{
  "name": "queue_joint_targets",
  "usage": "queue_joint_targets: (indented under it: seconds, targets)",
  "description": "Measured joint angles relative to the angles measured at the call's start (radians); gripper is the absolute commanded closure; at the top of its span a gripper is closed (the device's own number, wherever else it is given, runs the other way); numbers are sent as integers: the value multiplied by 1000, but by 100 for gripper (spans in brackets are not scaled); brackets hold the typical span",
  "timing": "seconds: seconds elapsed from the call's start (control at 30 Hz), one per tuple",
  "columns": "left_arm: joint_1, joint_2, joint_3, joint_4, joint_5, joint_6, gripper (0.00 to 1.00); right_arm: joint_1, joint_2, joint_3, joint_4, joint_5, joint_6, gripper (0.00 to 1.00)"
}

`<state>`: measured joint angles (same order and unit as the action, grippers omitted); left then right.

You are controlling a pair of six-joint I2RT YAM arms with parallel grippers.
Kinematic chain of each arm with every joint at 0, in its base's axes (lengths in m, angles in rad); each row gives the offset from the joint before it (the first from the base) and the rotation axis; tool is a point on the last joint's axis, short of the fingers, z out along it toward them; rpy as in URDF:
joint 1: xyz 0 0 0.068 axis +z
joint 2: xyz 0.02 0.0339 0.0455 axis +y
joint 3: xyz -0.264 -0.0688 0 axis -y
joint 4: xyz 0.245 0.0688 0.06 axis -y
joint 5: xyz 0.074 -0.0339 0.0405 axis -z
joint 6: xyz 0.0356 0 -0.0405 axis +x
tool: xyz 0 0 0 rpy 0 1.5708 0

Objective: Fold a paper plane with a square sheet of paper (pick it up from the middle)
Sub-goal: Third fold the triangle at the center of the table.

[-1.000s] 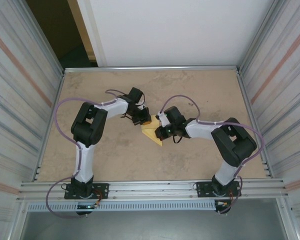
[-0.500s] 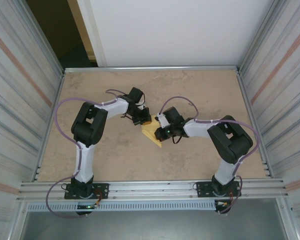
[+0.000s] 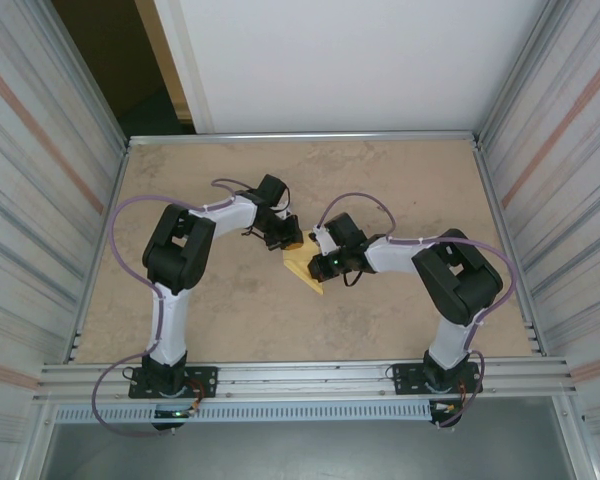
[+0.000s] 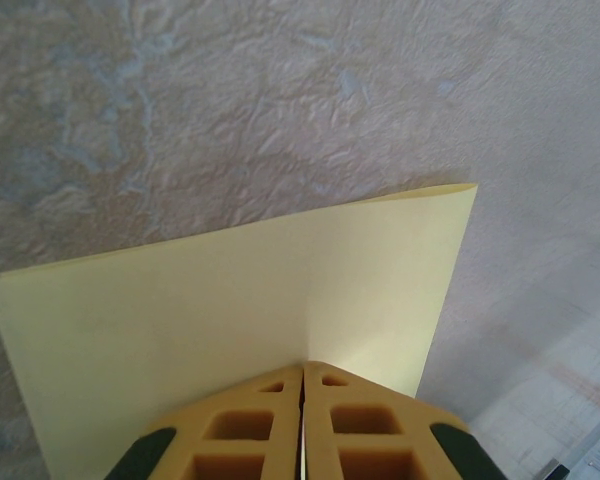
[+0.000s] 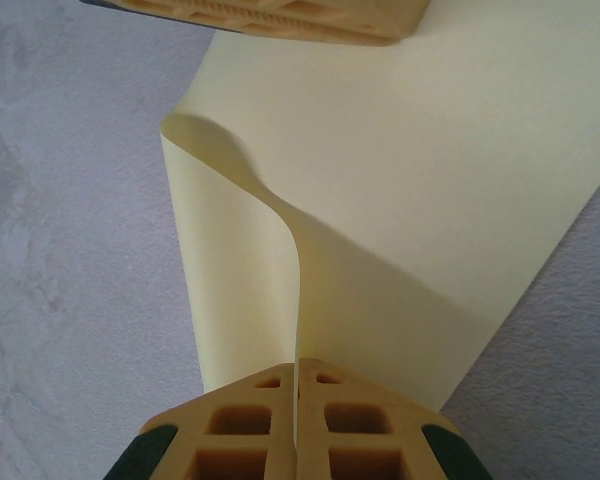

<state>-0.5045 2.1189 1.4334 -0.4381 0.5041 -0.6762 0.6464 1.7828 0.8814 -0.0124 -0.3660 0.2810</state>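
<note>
The pale yellow sheet of paper (image 3: 304, 268) lies folded at mid-table between the two grippers. In the left wrist view its folded edge runs across the top (image 4: 230, 300), and a faint crease leads away from my left gripper (image 4: 303, 364), which is shut with its tips on the sheet. My left gripper (image 3: 291, 241) sits at the paper's far corner. My right gripper (image 3: 320, 264) is at its right side, shut on a raised flap (image 5: 298, 300) that curls up edge-on from the flat part (image 5: 460, 150). The left gripper's fingers (image 5: 280, 18) lie across the far edge.
The speckled beige table (image 3: 230, 310) is walled by metal rails and corrugated panels (image 3: 560, 150) on both sides. Purple cables (image 3: 130, 210) loop off both arms. Bare table lies behind and in front of the paper.
The right arm's elbow has swung slightly left, toward the paper. Both grippers keep their hold and the left arm has not moved.
</note>
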Motion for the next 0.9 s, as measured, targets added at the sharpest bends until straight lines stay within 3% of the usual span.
queue_joint_targets:
  seconds: [0.9]
  targets:
    - [0, 0, 0, 1, 1, 0, 90, -1, 10, 13, -21, -49, 1, 98]
